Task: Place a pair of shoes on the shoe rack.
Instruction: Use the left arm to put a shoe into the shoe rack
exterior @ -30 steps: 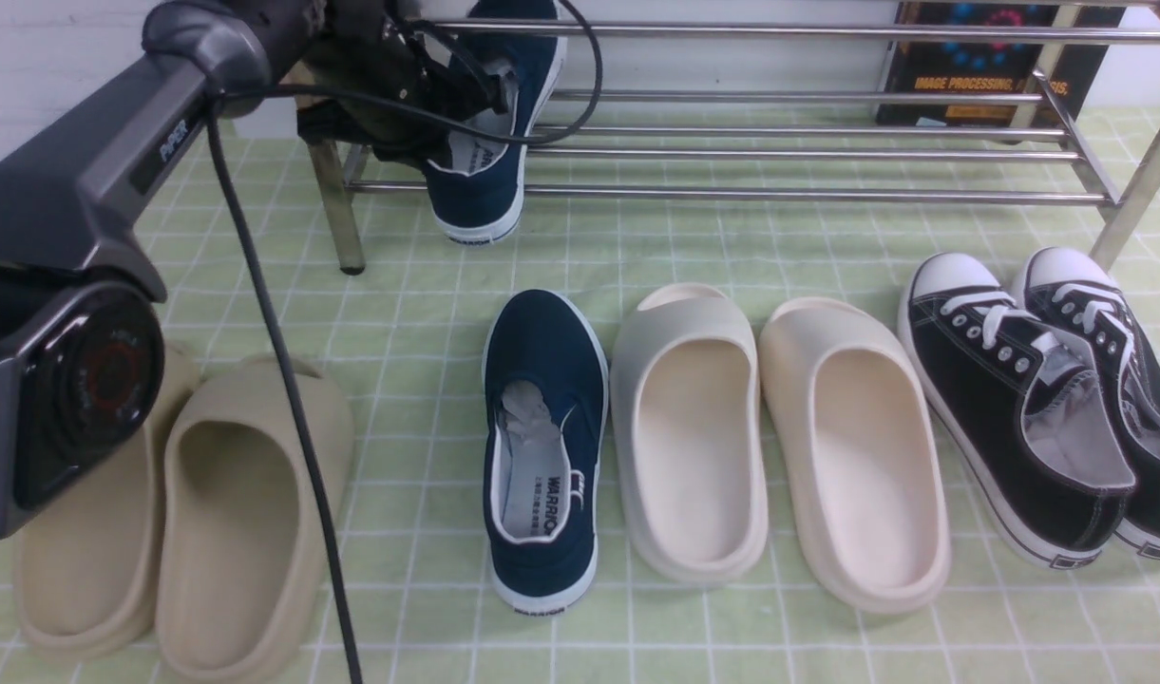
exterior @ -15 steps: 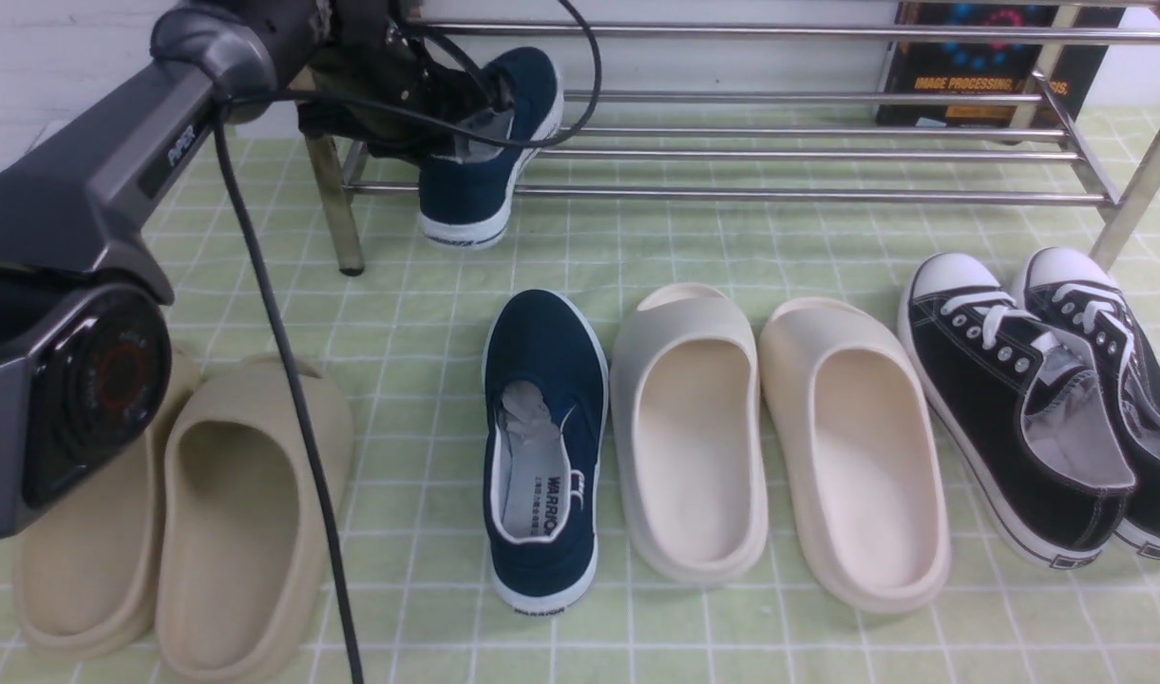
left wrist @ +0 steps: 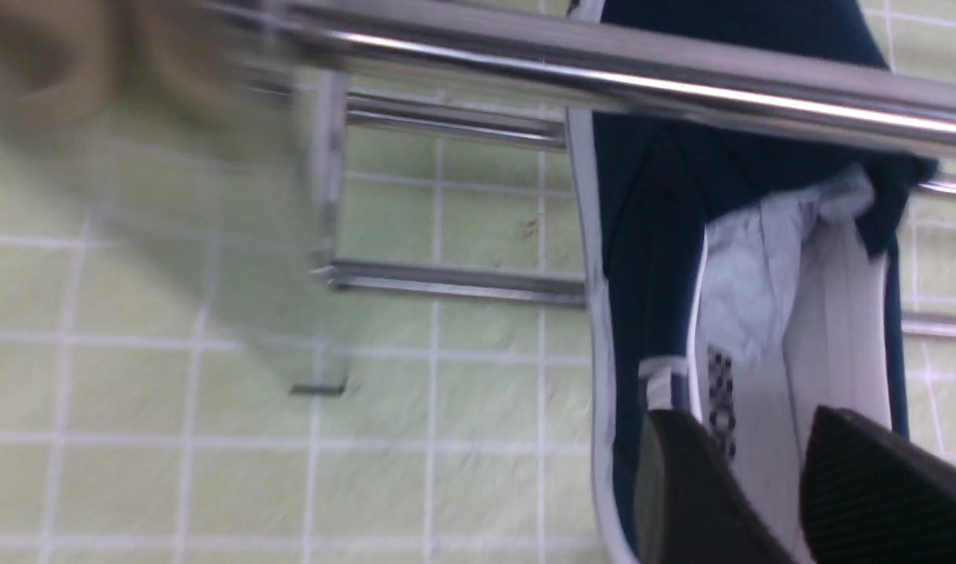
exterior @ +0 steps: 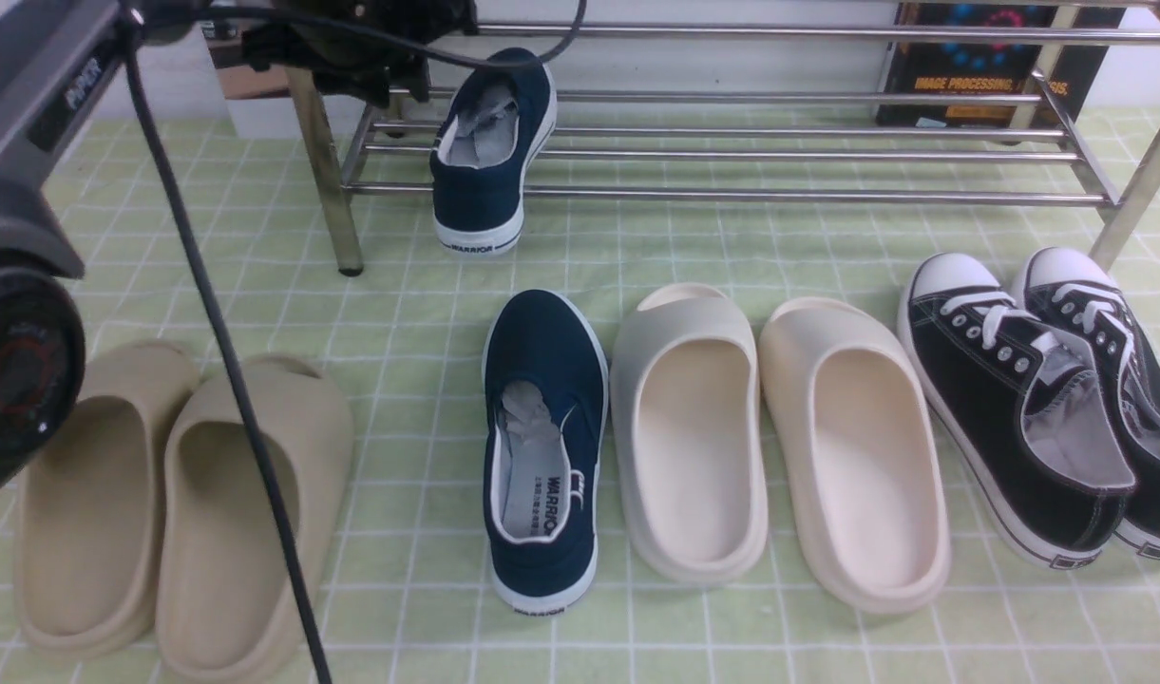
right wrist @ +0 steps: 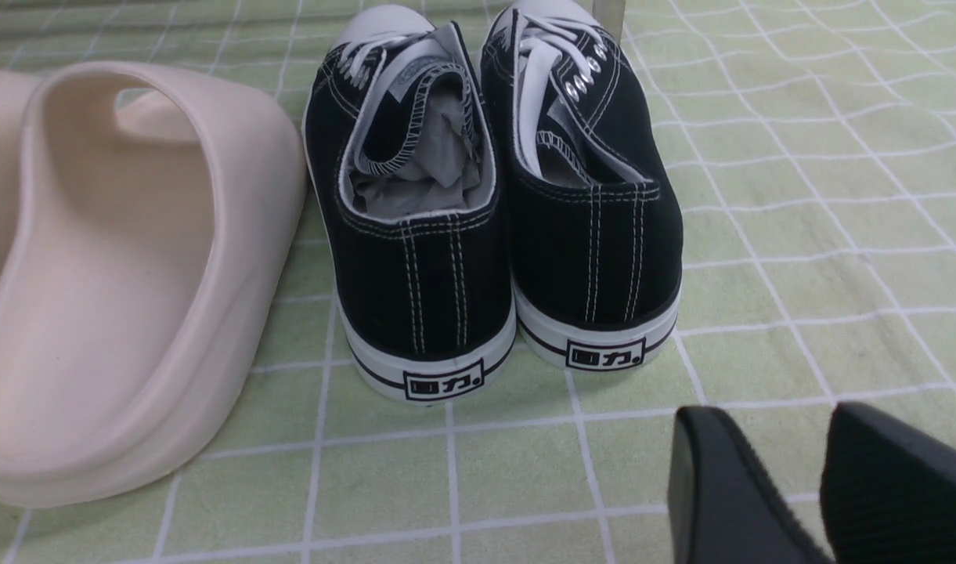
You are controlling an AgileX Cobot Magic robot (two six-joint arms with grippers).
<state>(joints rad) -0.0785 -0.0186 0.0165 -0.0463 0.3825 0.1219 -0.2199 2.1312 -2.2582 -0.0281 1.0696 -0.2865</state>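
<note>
Navy shoe (exterior: 478, 199), on rack (exterior: 779, 197); left gripper (left wrist: 748, 427), right gripper (right wrist: 775, 419), both spread; release seemingly done; next: withdraw left, fetch second shoe (exterior: 546, 337).

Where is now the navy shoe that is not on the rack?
In the front view, the navy shoe stands on the floor, just left of the cream slides.

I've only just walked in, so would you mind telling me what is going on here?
The robot is putting a pair of navy shoes on the metal rack. One navy shoe sits on the rack's lower bars, its heel poking out over the front. The left gripper is open near it, holding nothing. The other navy shoe is on the floor, beside a cream slipper, not yet racked.
</note>
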